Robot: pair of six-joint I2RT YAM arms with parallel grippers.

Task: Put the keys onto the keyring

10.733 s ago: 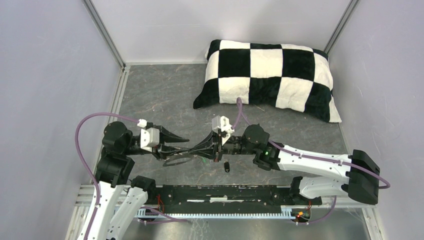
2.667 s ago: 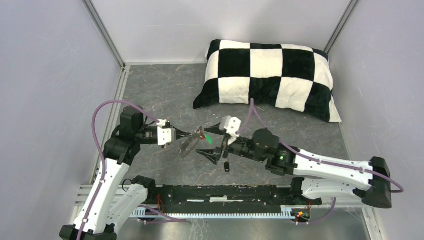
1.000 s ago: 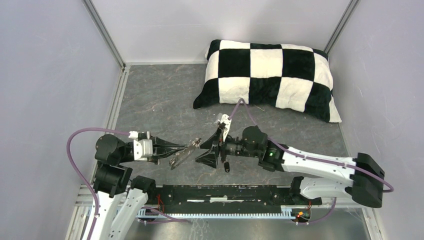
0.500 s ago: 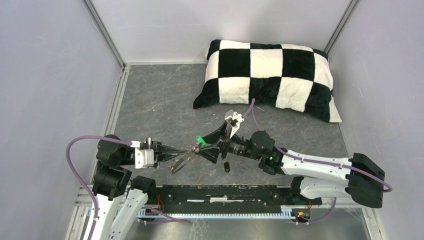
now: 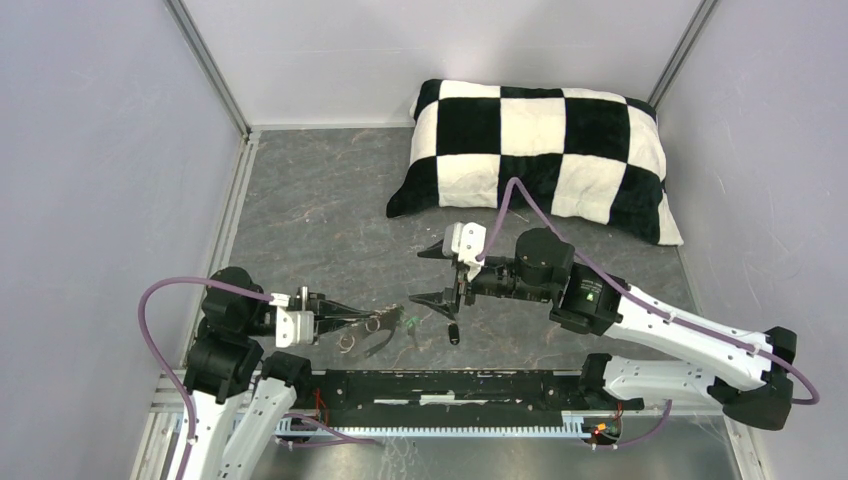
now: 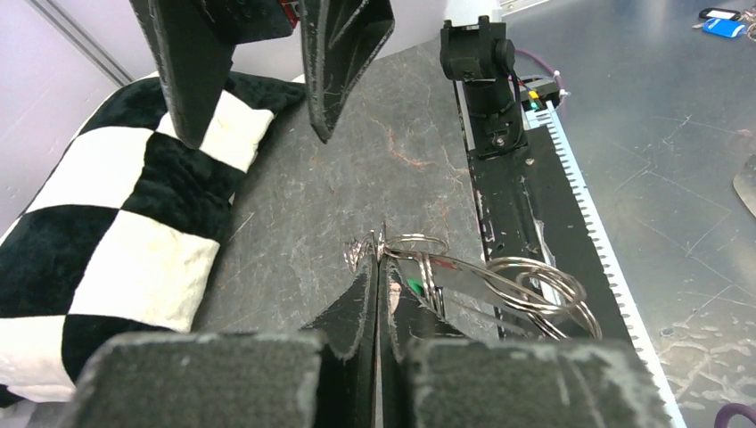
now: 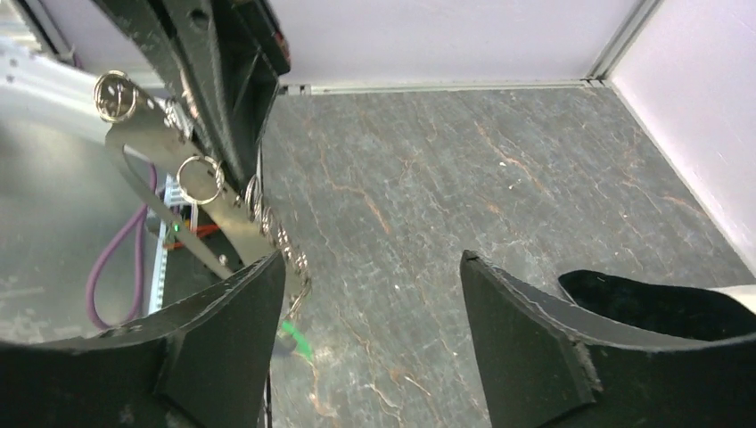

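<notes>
My left gripper [image 5: 362,322] is shut on the edge of the keyring [image 5: 385,329], a flat metal fob with wire rings, held well up near the table's front. In the left wrist view the keyring [image 6: 464,278] sticks out to the right of the shut fingertips. A green key [image 5: 413,321] hangs from a chain of rings at the fob's end; its green tag [image 7: 295,340] also shows in the right wrist view. A black key [image 5: 453,333] lies on the table. My right gripper [image 5: 432,274] is open and empty, apart from the keyring [image 7: 152,147].
A black-and-white checked pillow [image 5: 540,150] lies at the back right. A black rail [image 5: 450,385] runs along the near edge, just in front of the keyring. Grey walls close the sides and back.
The right gripper has opened wider, let go and drawn back to the right. The left gripper has carried the keyring down toward the near edge. The green key now hangs at the fob's end.
</notes>
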